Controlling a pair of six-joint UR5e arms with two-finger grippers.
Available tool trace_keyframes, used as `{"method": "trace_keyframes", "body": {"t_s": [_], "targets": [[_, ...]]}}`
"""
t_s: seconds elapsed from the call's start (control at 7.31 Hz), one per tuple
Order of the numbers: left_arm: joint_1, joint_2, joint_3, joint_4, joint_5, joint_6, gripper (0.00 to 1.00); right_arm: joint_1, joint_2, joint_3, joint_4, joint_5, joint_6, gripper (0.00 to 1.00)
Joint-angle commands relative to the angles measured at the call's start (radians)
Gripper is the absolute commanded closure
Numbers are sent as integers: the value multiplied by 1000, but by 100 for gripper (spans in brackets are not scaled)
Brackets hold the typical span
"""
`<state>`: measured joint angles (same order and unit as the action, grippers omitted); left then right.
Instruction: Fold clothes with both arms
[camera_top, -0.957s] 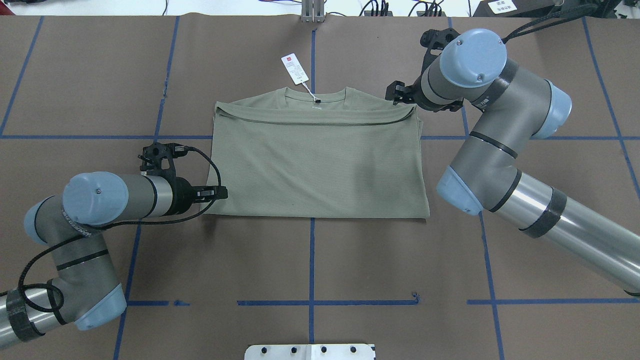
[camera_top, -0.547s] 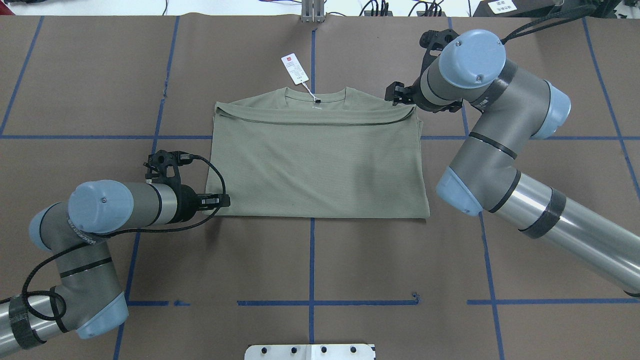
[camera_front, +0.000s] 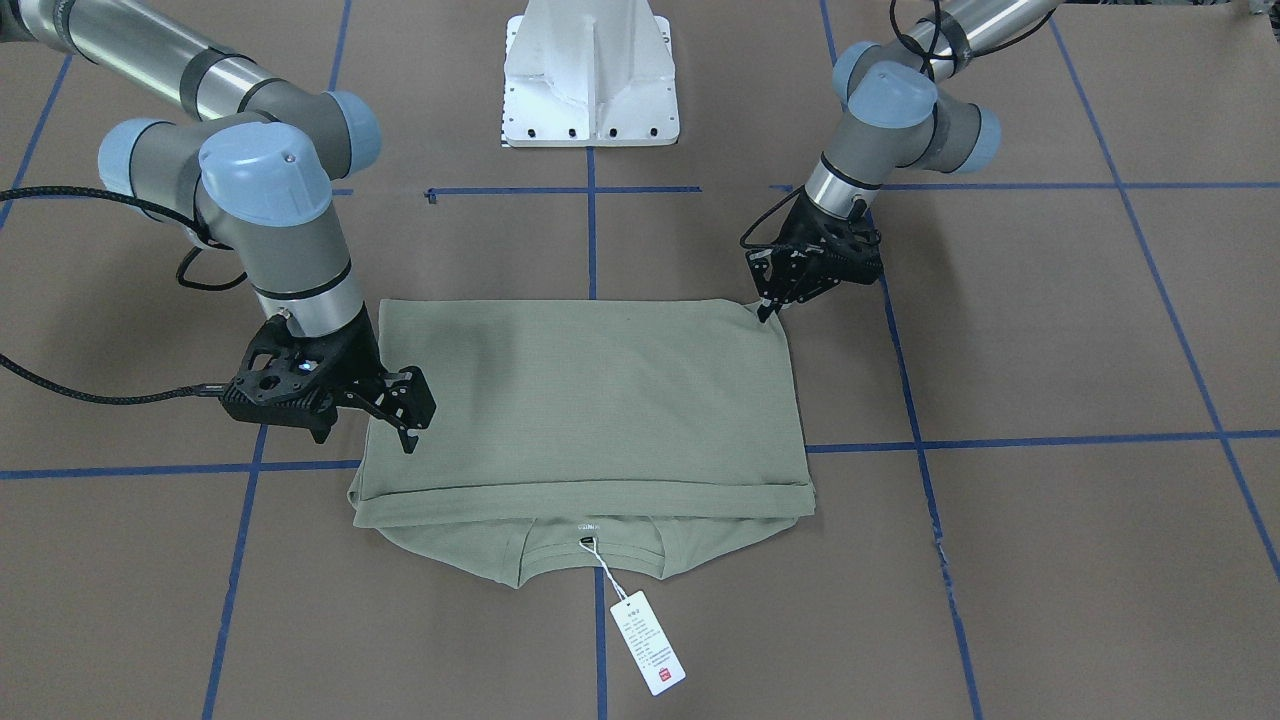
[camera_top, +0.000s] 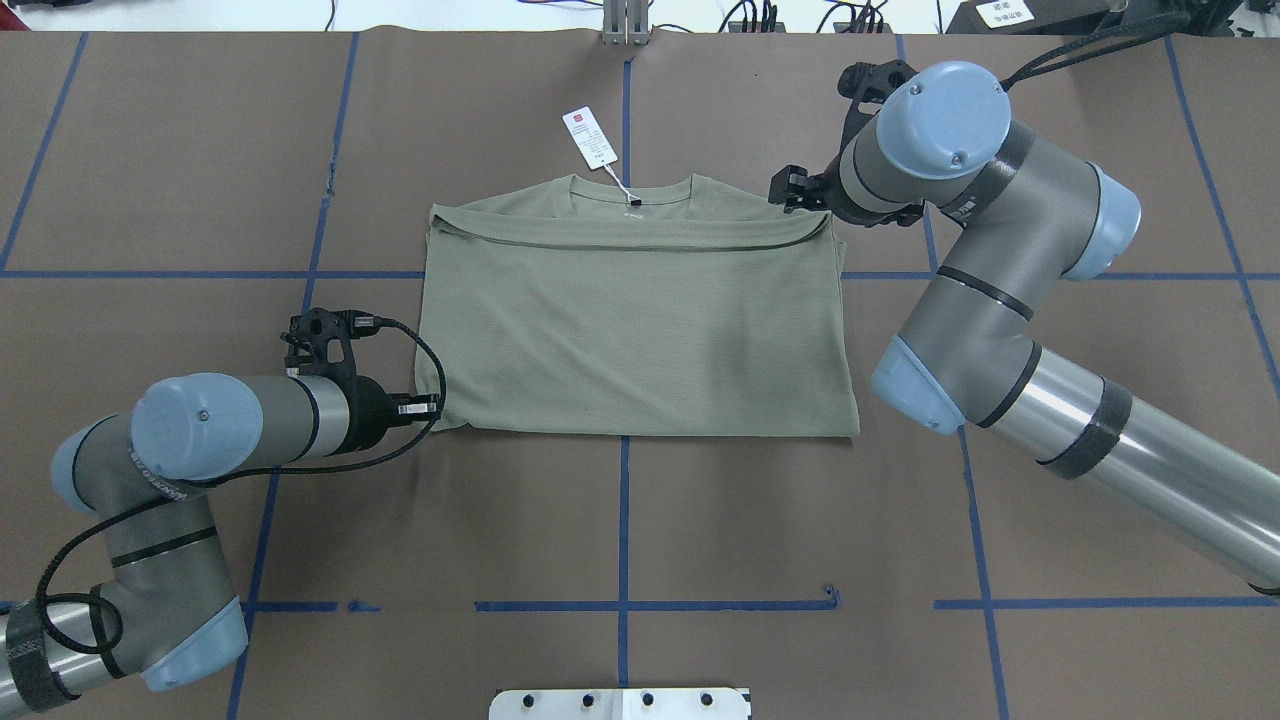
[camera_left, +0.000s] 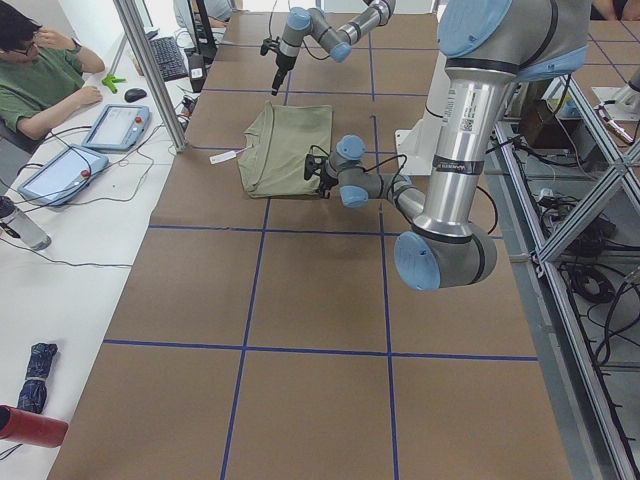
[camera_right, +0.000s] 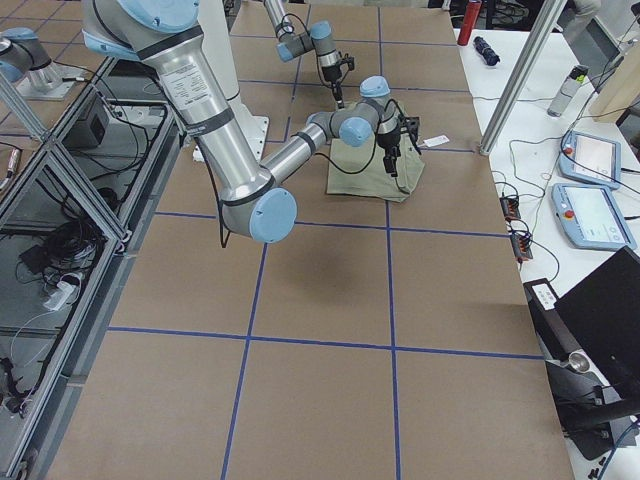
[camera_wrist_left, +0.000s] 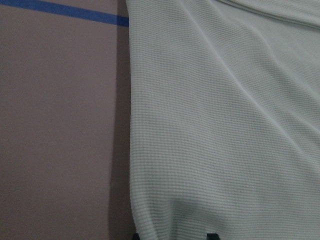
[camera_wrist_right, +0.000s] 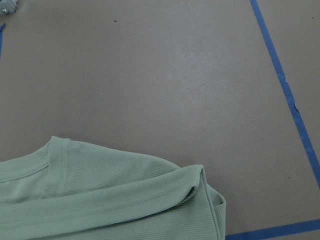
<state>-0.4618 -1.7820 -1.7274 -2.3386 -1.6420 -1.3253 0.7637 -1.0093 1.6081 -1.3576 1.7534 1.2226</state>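
The sage-green shirt (camera_top: 640, 320) lies folded into a rectangle mid-table, its round neck and white hang tag (camera_top: 588, 135) on the far side. It also shows in the front view (camera_front: 590, 400). My left gripper (camera_top: 435, 408) is at the shirt's near left corner and looks shut on it. In the front view (camera_front: 768, 305) that corner is drawn up to the gripper. The left wrist view shows cloth (camera_wrist_left: 225, 125) running between the two fingertips. My right gripper (camera_top: 785, 190) is open beside the far right shoulder, and it also shows in the front view (camera_front: 412, 425). The right wrist view shows that shoulder (camera_wrist_right: 100, 200) and no fingers.
The brown table cover is marked with a blue tape grid (camera_top: 622, 520). The white pedestal base (camera_front: 590, 70) stands at the robot's side of the table. An operator (camera_left: 40, 80) sits at a side bench with tablets (camera_left: 110, 125).
My left gripper moved toward the near side along the shirt's left edge to its corner and closed; the corner now curls inward. The right arm barely moved.
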Motion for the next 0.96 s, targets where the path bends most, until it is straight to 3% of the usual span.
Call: {"method": "trace_keyframes", "body": {"t_s": [0.0,0.41,0.55,0.82], "targets": [[-6,123,-105,5,-4,91,100,-3,0,-2,0,0,0,0],[-189,121,-13,8,-1,347,100,-3,0,-2,0,0,0,0],[-277,54,73,12,-4,424,100,-4,0,-2,0,0,0,0],[-392,-182,350,9,-6,518,100,-7,1,1,0,0,0,0]]}}
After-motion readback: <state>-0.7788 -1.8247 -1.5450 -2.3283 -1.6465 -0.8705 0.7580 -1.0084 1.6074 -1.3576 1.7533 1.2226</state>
